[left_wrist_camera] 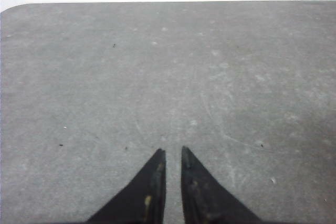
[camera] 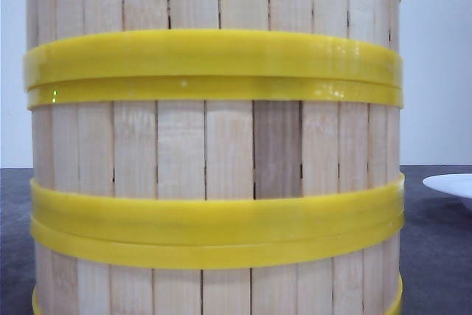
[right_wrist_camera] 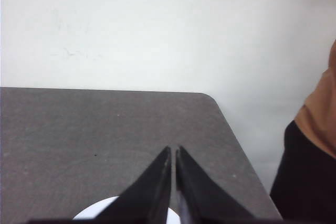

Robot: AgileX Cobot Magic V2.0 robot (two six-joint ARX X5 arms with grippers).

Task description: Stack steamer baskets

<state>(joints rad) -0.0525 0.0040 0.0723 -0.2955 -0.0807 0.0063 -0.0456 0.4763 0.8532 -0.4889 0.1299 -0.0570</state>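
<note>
Soft, even light — glare specks on the yellow bands [camera: 214, 60].

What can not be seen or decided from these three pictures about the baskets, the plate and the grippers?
- Steamer baskets: the front view's top and bottom edges cut the stack, so the full count is unknown.
- Table behind the stack: hidden by it in the front view.
- White plate: cut by the right edge; in the right wrist view the right gripper covers it.
- Left gripper: fingertips nearly together, nothing between them.
</note>
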